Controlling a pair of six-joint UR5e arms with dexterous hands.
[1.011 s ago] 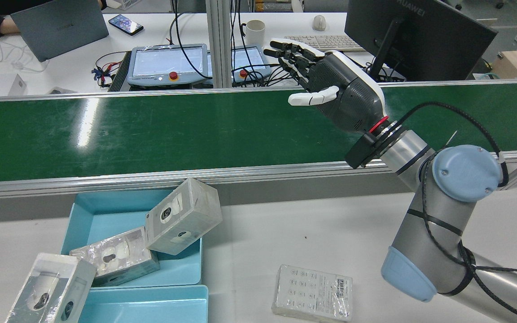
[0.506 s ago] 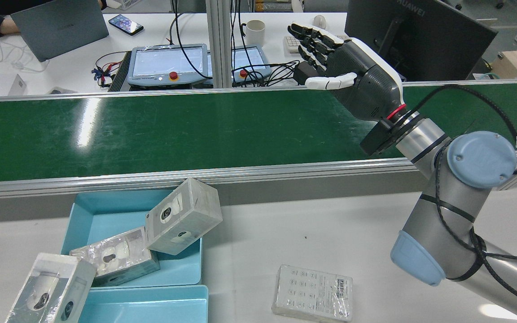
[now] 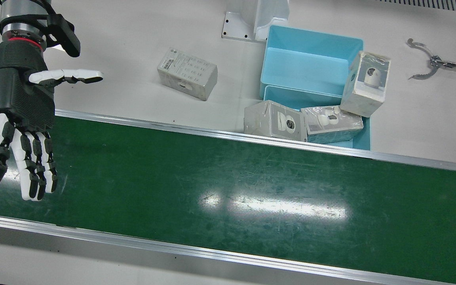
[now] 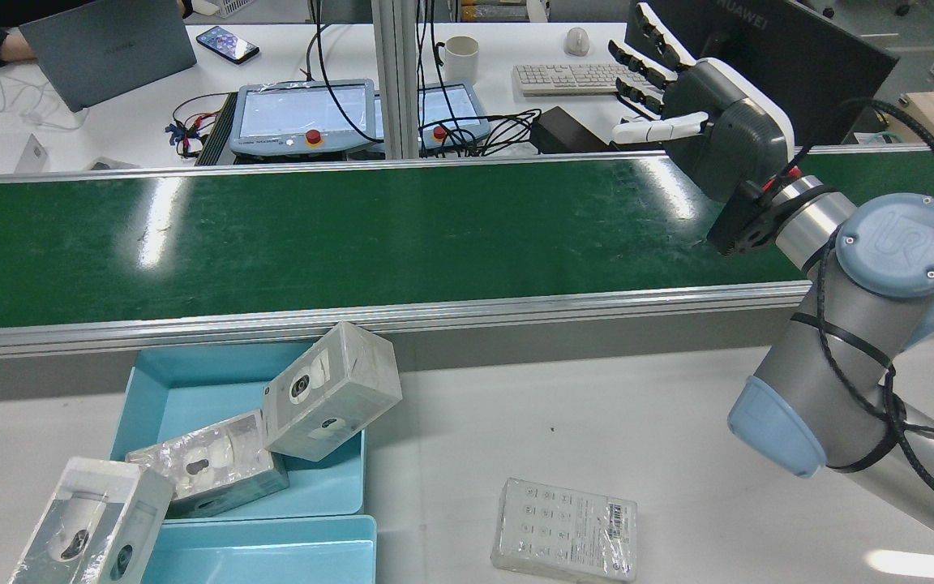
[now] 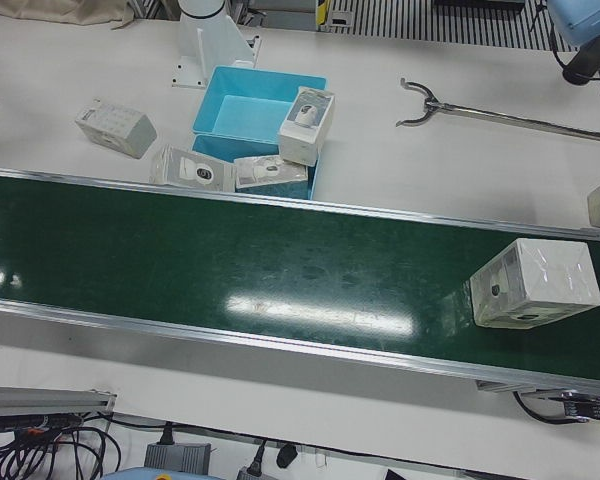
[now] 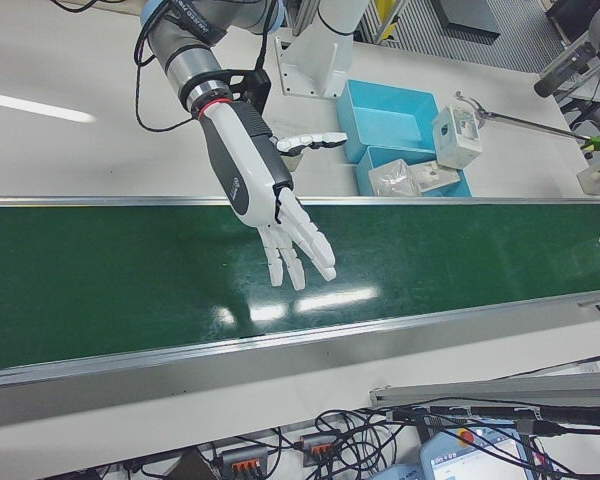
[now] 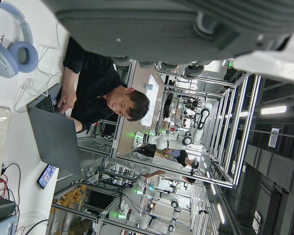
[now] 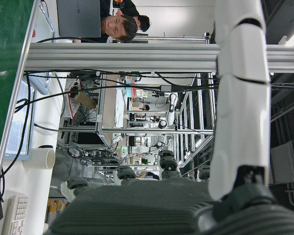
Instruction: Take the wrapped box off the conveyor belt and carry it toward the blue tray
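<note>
Across the rear view's earlier frames the right hand (image 4: 718, 122) has swung from mid-frame to the upper right, above the far edge of the conveyor belt (image 4: 353, 235); its ribbed dark palm and white-backed fingers (image 3: 26, 166) are spread flat, holding nothing. The wrapped box (image 5: 535, 283), a glossy film-covered cuboid, lies on the matte green belt at the left-front view's right edge. The smooth blue tray (image 3: 311, 59) sits on the table (image 3: 133, 39). The left hand's camera shows too little of its fingers to tell their state.

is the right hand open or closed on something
Open. The right hand hovers over the conveyor belt with fingers spread and nothing between them.
</note>
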